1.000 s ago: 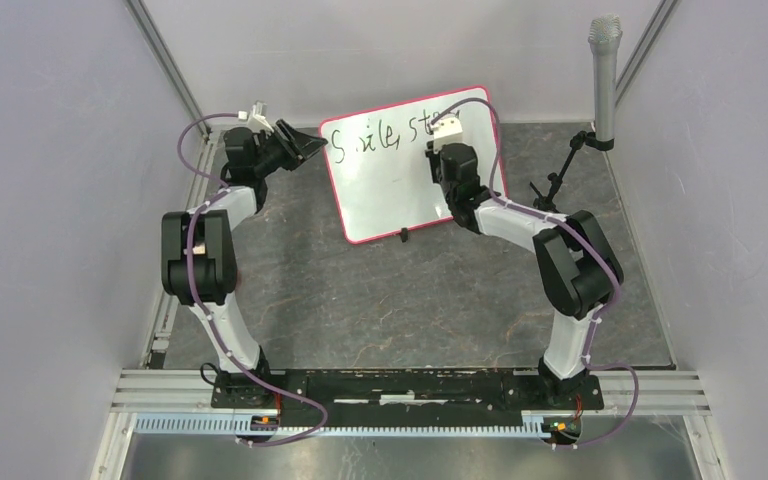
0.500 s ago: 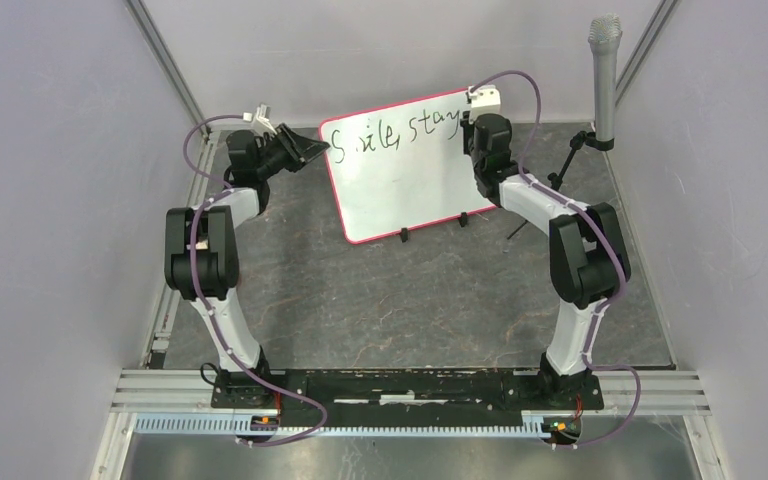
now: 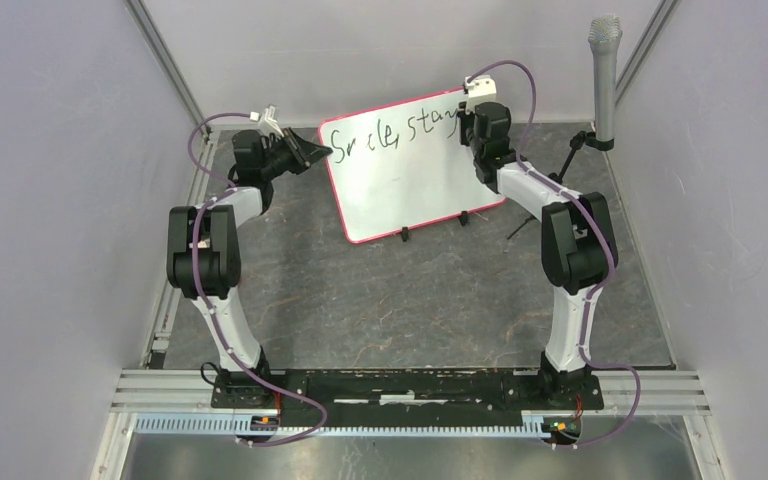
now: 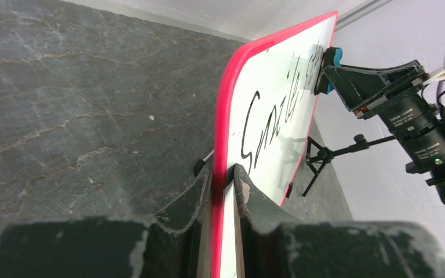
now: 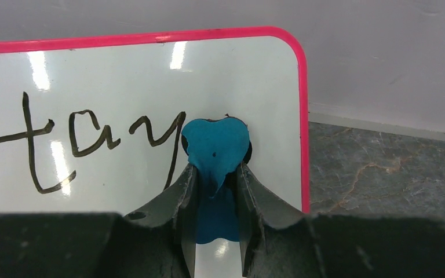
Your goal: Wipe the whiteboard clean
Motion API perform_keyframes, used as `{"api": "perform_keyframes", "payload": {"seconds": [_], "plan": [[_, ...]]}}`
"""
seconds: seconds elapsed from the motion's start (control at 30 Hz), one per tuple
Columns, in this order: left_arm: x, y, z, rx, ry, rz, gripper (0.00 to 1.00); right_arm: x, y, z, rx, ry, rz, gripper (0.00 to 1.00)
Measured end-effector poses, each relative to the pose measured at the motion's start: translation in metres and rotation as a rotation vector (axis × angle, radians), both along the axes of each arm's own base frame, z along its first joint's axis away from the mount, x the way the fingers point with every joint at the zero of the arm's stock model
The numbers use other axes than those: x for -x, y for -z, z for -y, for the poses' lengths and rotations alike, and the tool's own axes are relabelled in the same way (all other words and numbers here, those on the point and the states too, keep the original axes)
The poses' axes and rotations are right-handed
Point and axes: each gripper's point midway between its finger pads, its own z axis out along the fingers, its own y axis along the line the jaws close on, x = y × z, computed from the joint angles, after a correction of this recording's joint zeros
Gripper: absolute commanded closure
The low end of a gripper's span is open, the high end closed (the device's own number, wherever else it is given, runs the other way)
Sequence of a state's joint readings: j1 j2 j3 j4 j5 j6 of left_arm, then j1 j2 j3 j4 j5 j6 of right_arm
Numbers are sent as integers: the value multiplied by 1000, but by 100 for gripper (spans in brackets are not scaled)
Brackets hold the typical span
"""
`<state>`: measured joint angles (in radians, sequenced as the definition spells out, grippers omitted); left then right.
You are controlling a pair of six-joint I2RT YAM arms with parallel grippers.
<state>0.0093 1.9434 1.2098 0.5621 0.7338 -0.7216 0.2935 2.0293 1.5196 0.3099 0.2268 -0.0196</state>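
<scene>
Top external view is showing the whiteboard (image 3: 400, 190) standing propped on its small black feet toward the back of the dark marbled surface (image 3: 410, 300), between the two arms, its face leaning back and carrying black handwriting (image 3: 390, 135) along the upper part. Left wrist view is showing the left fingers (image 4: 190, 200) pinching the board's pink-red left edge, one finger on each face. That grip is probably bracing the light, free-standing board so that it is not sliding or tipping under a wiping push. Right wrist view is showing the right fingers (image 5: 256, 200) pressing in on a teal eraser (image 5: 215, 143), whose pad appears to be resting against the board near the top right corner, just past the final "y" of "stay". Starting beyond the last letter is likely setting up a leftward sweep across the whole line. None of the visible letters is looking smudged, so the erasing is, by my judgement, barely beginning
</scene>
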Motion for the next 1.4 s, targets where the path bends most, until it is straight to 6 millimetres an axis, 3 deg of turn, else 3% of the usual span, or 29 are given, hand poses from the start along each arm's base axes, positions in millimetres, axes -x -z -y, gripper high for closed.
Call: {"api": "perform_keyframes", "payload": {"seconds": [0.23,0.4,0.67,0.8,0.9,0.97,1.17,1.27,1.4], "plan": [[-1,-6,4,-88,-20,55,98,0,2,-9,-22,-46,-10,100],[6,-9,9,-157,-38,90,98,6,5,-29,-33,-89,-12,100],[12,-12,12,-241,-65,132,98,40,3,-123,-10,-272,-2,100],[13,-6,10,-263,-71,129,98,49,6,-146,-8,-325,-8,100],[13,-7,11,-267,-71,132,98,44,6,-137,-16,-320,-12,100],[13,-7,11,-271,-69,135,98,36,6,-121,-20,-293,-13,100],[14,-7,13,-272,-66,136,98,5,7,-37,-22,-135,-16,100],[14,-8,14,-272,-65,137,98,-1,10,-5,-10,-67,-26,100],[15,-9,14,-273,-64,136,98,-1,12,2,5,-44,-33,100]]}}
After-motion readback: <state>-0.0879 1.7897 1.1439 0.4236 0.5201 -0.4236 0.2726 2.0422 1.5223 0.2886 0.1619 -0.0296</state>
